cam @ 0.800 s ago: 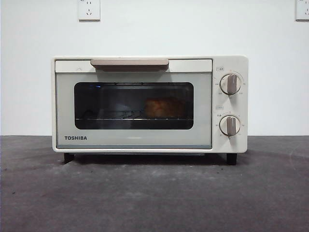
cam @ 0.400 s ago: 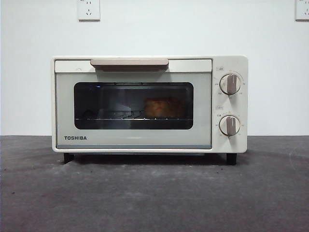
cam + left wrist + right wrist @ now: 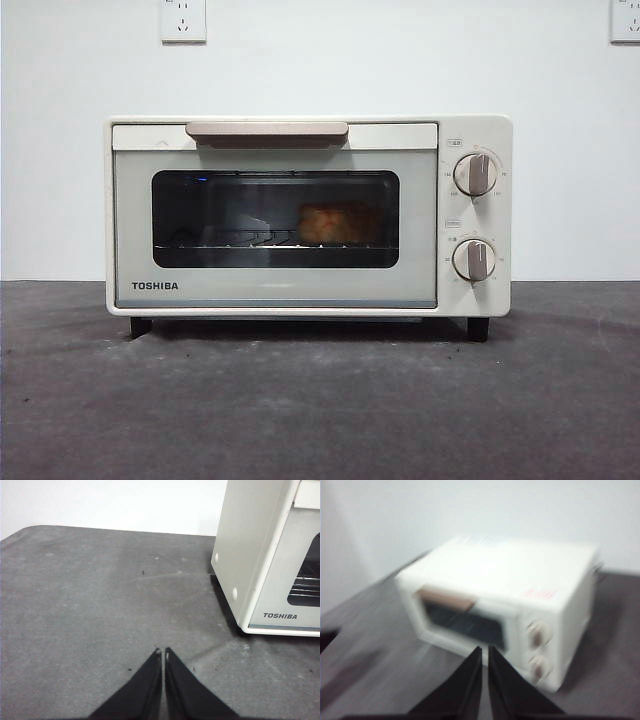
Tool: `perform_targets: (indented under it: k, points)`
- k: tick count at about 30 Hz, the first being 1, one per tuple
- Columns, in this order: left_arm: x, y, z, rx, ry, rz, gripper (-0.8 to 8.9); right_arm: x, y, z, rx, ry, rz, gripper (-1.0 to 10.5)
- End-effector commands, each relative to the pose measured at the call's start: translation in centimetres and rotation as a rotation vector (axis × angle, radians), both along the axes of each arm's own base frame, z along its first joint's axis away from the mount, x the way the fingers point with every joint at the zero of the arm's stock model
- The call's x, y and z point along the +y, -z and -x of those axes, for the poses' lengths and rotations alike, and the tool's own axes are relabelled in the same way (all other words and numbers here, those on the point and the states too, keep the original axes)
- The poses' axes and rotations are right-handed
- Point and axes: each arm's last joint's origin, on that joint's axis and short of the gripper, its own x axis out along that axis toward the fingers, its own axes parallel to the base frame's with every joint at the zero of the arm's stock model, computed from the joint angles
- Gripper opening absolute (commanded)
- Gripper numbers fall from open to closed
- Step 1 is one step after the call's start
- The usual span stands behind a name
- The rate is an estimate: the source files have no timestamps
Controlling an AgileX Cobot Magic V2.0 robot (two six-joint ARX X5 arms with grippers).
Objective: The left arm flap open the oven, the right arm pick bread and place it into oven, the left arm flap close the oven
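A: Now, item one: oven (image 3: 308,215). Location?

B: Upright on the dark surface (image 3: 320,400), door fully shut, beige handle (image 3: 267,131) along the door's top edge. Long axis runs side to side in the front view.

A: Item two: bread (image 3: 335,223).

B: Inside, on the wire rack (image 3: 240,240), seen through the glass, toward the knob side.

A: Item three: left pincer (image 3: 163,653).

B: Tips together, nothing held. It hangs low over bare surface; the oven's plain side wall and the door's TOSHIBA corner lie just ahead and off to one side. Near, not touching.

A: Item four: right pincer (image 3: 485,650).

B: Tips together, empty. View is blurred. It sits higher and farther back, looking down on the whole oven, knob end nearest.

A: Which arm is nearer the handle?

B: Left, by my judgement. With bread in and door shut, no task step appears outstanding.
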Motion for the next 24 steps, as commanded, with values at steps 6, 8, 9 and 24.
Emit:
perform_targets:
  k: [6,8,9,24]
  points:
    - [0.0,0.7,-0.1,0.024,0.000,-0.014,0.20,-1.1,6.6,-3.4,-0.057,0.225,0.164,0.2]
    - [0.0,0.7,-0.1,0.024,0.000,-0.014,0.20,-1.6,8.7,-4.0,-0.053,0.296,0.173,0.2]
    - [0.0,0.7,-0.1,0.024,0.000,-0.014,0.20,-2.0,9.9,-4.3,-0.055,0.337,0.175,0.2]
    - [0.0,0.7,-0.1,0.024,0.000,-0.014,0.20,-3.7,18.8,-4.4,-0.090,0.569,0.219,0.2]
